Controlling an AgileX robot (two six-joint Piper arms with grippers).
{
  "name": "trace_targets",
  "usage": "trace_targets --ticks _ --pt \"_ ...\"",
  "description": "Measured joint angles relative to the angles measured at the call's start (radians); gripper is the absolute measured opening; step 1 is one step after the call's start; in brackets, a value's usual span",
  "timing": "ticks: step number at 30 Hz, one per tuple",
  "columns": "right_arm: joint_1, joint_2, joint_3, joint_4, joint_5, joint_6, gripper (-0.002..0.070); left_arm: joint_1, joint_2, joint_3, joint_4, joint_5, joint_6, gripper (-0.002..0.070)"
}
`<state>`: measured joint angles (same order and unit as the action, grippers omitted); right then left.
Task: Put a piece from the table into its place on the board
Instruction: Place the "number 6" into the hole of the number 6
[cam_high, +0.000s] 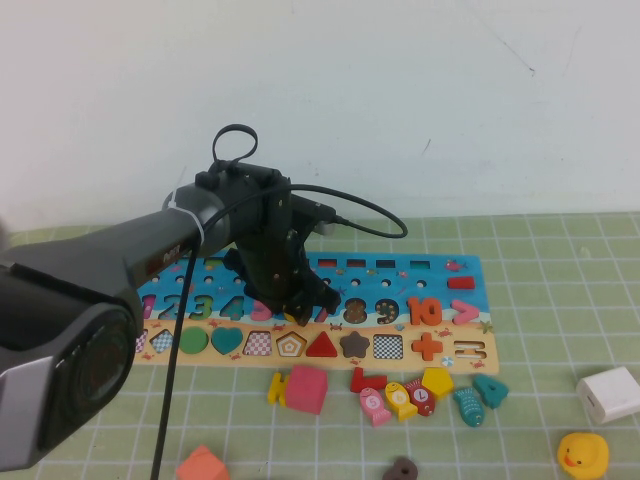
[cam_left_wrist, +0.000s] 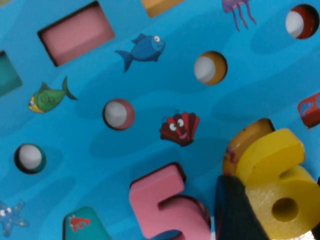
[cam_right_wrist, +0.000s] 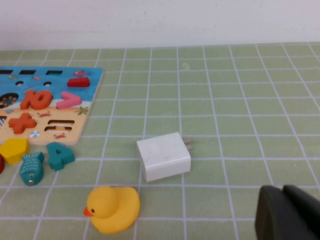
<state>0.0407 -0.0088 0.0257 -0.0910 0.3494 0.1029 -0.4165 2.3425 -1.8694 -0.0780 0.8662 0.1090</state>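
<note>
Over number row of board (cam_high: 330, 300), left gripper (cam_high: 298, 308) low, closed on yellow six (cam_left_wrist: 280, 192). Six tilted, just above its cutout, beside pink five (cam_left_wrist: 167, 207) seated in board. Blue board surface around shows painted fish, red shell, round holes with pegs. Loose pieces on table near board's front edge: pink block (cam_high: 306, 388), teal four (cam_high: 490, 389), yellow pentagon (cam_high: 436, 380). White charger (cam_high: 609, 393) and yellow duck (cam_high: 582, 456) further right. Right gripper (cam_right_wrist: 287, 215) near duck, above green mat; fingers shut, empty.
</note>
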Motion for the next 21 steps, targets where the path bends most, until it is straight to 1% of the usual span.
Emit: trace_targets --ticks 5,8,17,21 --pt "0.000 0.000 0.000 0.000 0.000 0.000 -0.0001 0.000 0.002 0.000 0.000 -0.007 0.000 0.0337" --pt "0.000 0.000 0.000 0.000 0.000 0.000 -0.0001 0.000 0.002 0.000 0.000 -0.007 0.000 0.0349" --pt "0.000 0.000 0.000 0.000 0.000 0.000 -0.0001 0.000 0.002 -0.023 0.000 0.006 0.000 0.0353" --pt "0.000 0.000 0.000 0.000 0.000 0.000 -0.0001 0.000 0.002 -0.073 0.000 0.038 0.000 0.0320"
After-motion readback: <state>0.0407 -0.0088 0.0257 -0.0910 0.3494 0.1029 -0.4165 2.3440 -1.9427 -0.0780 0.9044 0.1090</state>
